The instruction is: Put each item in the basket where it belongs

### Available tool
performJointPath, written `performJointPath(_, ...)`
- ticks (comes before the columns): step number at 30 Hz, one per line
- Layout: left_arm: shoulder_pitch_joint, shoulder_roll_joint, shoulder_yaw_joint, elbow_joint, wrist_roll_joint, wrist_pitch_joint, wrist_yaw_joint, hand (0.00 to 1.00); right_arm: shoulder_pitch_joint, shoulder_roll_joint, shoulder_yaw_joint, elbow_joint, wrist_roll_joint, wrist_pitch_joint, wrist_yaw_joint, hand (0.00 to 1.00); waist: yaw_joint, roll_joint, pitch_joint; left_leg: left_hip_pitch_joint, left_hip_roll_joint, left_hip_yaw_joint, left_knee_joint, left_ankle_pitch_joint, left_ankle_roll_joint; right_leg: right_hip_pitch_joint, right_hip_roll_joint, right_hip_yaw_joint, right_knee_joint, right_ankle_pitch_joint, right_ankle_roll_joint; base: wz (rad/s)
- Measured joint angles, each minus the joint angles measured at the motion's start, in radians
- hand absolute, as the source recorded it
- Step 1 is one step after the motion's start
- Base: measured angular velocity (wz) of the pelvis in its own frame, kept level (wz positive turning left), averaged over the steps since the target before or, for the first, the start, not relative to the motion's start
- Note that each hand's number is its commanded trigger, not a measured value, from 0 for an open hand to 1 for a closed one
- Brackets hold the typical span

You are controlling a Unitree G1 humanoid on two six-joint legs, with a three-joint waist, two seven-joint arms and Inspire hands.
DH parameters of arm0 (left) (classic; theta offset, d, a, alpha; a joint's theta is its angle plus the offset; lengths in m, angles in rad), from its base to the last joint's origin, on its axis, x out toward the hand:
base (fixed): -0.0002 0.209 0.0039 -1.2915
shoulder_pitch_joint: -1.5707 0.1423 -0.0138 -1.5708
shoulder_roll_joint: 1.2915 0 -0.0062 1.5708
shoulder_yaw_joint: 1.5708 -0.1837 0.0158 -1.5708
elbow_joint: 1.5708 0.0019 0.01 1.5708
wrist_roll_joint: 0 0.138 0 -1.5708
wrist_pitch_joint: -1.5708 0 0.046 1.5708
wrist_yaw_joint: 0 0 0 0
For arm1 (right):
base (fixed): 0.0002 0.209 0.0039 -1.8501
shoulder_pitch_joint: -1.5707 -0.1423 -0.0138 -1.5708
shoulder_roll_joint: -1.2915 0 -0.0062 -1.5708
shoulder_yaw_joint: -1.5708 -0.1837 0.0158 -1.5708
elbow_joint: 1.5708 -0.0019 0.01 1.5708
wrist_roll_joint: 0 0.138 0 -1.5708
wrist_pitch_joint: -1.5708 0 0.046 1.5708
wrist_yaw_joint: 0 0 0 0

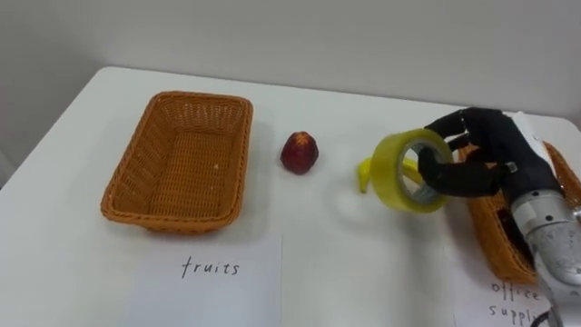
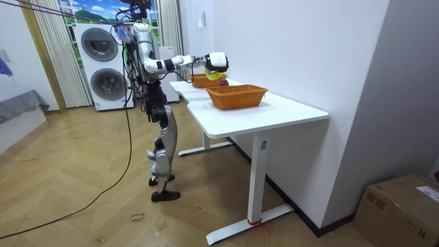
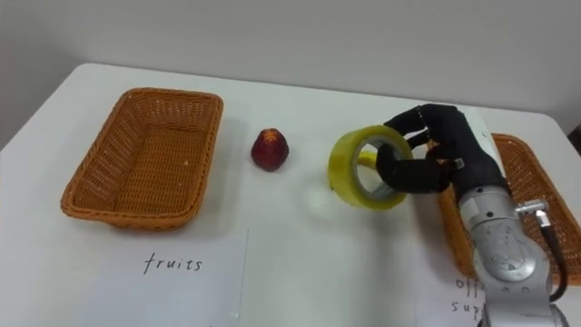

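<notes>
Step in hand, as judged: carry the tape roll (image 1: 388, 173) into the office basket (image 1: 490, 238). The right hand (image 1: 486, 150) is clamped on the roll, thumb through the core and fingers curled over the outer band. The roll is held clear of the surface (image 1: 327, 245), just left of the office basket's near-left rim. To do it well: move the roll sideways over the rim with clearance, since the wicker wall could catch the lower edge. Lower it into the basket's middle, tip it flat so it cannot roll, and loosen the grip only once it rests on the weave. Then draw the thumb out of the core slowly so the roll is not dragged back out. Roll: translucent yellow tape, wide ring, pale inner core, held on edge with the opening facing the camera; looks rigid and light. A red fruit (image 1: 299, 153) sits farther left of the office basket, and a small yellow item (image 1: 364, 174), half hidden behind the roll, is a banana. The fruit basket (image 1: 172, 216) is farthest from it and holds nothing.
</notes>
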Motion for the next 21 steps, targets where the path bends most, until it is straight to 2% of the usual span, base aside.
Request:
performJointPath(4, -0.004, 0.004, 0.014, -0.001, 0.000, -0.001, 0.001, 0.00, 0.000, -0.006, -0.011, 0.040, 0.008, 0.000, -0.041, 1.00, -0.009, -0.022, 0.0016, 0.001, -0.001, 0.002, 0.000, 0.000, 0.000, 0.001, 0.000, 0.002, 0.000, 0.000, 0.000, -0.04)
performJointPath(7, -0.003, 0.004, 0.015, -0.001, 0.000, -0.001, 0.000, 0.00, 0.000, -0.008, -0.036, 0.050, 0.015, 0.000, -0.068, 1.00, -0.012, -0.029, 0.0040, 0.000, 0.000, 0.007, 0.001, 0.000, 0.001, -0.003, 0.000, 0.007, 0.001, 0.000, 0.000, -0.03)
performJointPath(12, 0.002, 0.009, 0.018, -0.001, -0.001, 0.001, -0.010, 0.00, 0.000, -0.031, -0.049, 0.067, 0.047, -0.001, -0.120, 1.00, -0.031, -0.029, 0.0040, -0.001, 0.000, 0.009, 0.000, -0.001, 0.001, -0.004, 0.000, 0.008, 0.001, 0.000, 0.000, -0.01)
performJointPath(17, 0.002, 0.008, 0.018, -0.001, 0.000, 0.005, -0.020, 0.00, 0.000, -0.031, -0.050, 0.108, 0.045, 0.000, -0.133, 1.00, -0.046, -0.024, 0.0020, 0.000, 0.002, 0.014, -0.002, -0.001, 0.001, -0.007, 0.002, 0.010, 0.001, 0.000, 0.000, -0.02)
performJointPath(21, 0.002, 0.007, 0.019, -0.001, 0.001, 0.022, -0.017, 0.00, 0.000, -0.031, -0.051, 0.128, 0.038, 0.005, -0.136, 1.00, -0.056, -0.021, 0.0008, 0.001, 0.002, 0.017, -0.002, -0.001, 0.001, -0.007, 0.002, 0.013, 0.002, 0.000, 0.000, -0.01)
